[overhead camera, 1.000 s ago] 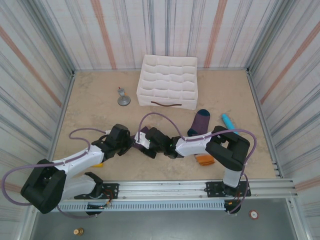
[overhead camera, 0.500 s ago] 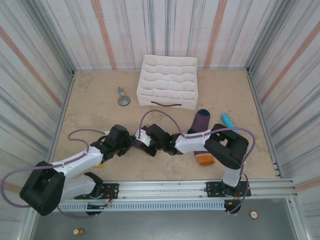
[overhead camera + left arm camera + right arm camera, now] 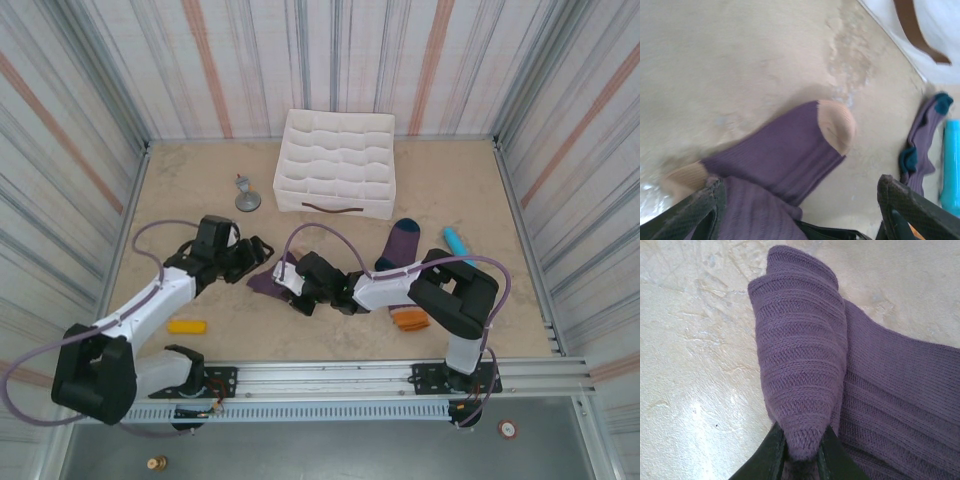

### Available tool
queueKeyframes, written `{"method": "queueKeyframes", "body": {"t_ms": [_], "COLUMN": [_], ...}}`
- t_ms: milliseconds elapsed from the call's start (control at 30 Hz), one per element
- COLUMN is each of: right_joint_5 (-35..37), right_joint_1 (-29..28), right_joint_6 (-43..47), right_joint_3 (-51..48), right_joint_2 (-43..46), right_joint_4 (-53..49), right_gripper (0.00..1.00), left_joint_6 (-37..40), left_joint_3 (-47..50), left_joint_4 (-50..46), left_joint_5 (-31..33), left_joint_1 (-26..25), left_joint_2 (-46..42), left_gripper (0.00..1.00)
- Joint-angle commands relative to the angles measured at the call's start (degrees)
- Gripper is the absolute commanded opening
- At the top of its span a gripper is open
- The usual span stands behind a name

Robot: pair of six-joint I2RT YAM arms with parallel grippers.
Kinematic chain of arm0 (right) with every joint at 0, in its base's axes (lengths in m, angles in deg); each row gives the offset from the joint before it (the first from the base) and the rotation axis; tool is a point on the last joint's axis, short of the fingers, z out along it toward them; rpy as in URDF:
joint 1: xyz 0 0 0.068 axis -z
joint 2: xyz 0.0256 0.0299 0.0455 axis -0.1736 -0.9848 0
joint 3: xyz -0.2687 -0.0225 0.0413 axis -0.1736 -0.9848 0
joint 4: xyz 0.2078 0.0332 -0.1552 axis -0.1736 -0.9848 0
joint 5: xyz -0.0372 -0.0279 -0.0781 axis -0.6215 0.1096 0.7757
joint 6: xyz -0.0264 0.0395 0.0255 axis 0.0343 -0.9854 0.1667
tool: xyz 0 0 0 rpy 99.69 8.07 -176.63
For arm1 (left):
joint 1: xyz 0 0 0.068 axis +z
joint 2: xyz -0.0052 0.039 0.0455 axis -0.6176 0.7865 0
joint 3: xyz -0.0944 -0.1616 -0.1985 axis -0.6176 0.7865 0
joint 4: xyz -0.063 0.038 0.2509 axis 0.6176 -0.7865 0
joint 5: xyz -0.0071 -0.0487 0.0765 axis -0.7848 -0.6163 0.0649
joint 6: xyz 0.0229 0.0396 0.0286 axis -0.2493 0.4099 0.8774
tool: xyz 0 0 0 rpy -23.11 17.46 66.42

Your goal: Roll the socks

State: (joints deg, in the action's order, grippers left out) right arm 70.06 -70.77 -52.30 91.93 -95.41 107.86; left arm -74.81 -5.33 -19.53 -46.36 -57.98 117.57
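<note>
Your right gripper (image 3: 801, 452): clamped on the folded purple sock (image 3: 800, 355). Your left gripper (image 3: 800, 186): jaws wide, apparently empty, over that sock.

Purple sock (image 3: 800, 365) fold between fingers (image 3: 771, 455)

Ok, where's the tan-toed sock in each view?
Top external: tan-toed sock lies mid-picture, just left of centre.
Left wrist: centre, tan toe pointing upper right.
Right wrist: its folded part runs down the middle, pinched in the right gripper at the bottom edge.
Landmark: the dark-toed sock, to its right in the top view and by the right edge in the left wrist view.
</note>
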Motion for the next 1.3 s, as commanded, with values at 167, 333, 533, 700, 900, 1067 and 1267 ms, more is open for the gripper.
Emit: {"method": "queueKeyframes", "body": {"t_ms": [167, 333, 533, 700, 900, 1067, 1267], "right_joint_5": [-1.33, -2.49, -3.46, -4.60, -6.05, -6.45, -6.26], "right_joint_1": [-0.07, 0.61, 1.01, 1.61, 2.49, 2.77, 2.97], "right_joint_6": [-1.23, -1.89, -2.22, -2.53, -3.25, -3.12, -3.13], "right_joint_3": [-2.21, -2.84, -3.40, -3.70, -3.77, -3.51, -3.60], "right_joint_2": [0.70, 0.92, 1.02, 1.07, 0.99, 0.72, 0.49], "right_joint_4": [-3.13, -2.97, -2.82, -2.99, -3.16, -3.25, -3.13], "right_gripper": [0.07, 0.07, 0.07, 0.07, 0.07, 0.06, 0.06], "left_joint_6": [19.25, 25.57, 31.55, 35.53, 38.13, 39.39, 39.74], "left_joint_3": [-10.38, -15.38, -19.59, -22.45, -23.16, -23.59, -23.39], "left_joint_4": [-3.69, -4.10, -4.33, -5.26, -5.15, -6.89, -7.90], "left_joint_5": [-12.06, -13.91, -12.77, -12.96, -13.17, -14.44, -16.20], "left_joint_1": [0.15, 0.01, -1.82, -2.56, -2.77, -3.48, -3.71], "left_joint_2": [14.06, 21.44, 28.77, 33.83, 36.24, 38.24, 39.09], "left_gripper": [0.79, 0.79, 0.79, 0.78, 0.78, 0.76, 0.72]}}
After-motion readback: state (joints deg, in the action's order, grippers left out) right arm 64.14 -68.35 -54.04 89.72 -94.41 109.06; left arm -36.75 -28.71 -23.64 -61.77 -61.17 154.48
